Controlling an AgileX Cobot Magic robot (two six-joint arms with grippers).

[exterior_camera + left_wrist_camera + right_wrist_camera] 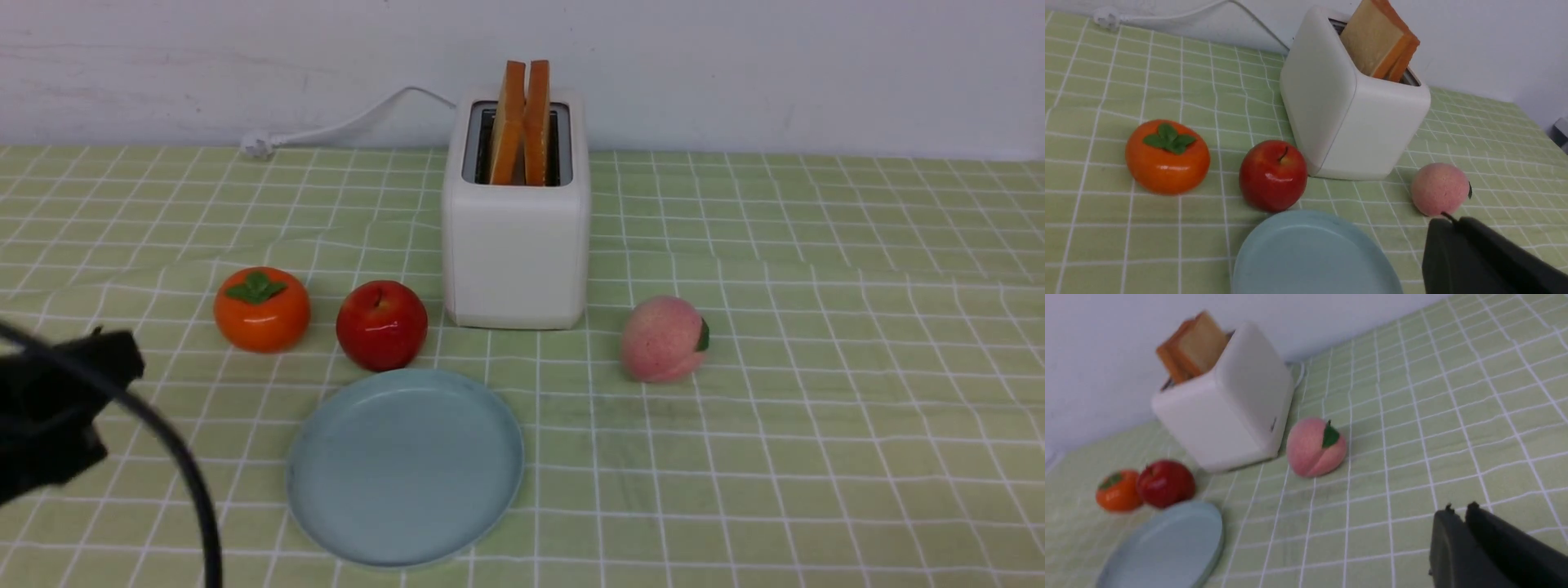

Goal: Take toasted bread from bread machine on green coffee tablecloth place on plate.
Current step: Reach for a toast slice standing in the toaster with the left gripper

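Two slices of toasted bread stand upright in the slots of the white bread machine at the back middle of the green coffee tablecloth. The pale blue plate lies bare in front of it. My left gripper is shut and empty at the left edge, well short of the toaster. In the left wrist view the toast, toaster, plate and shut gripper show. My right gripper is shut and empty, out of the front view; its view shows toast and toaster.
An orange persimmon and a red apple sit left of the toaster, just behind the plate. A pink peach sits to its right. The white power cord runs back left along the wall.
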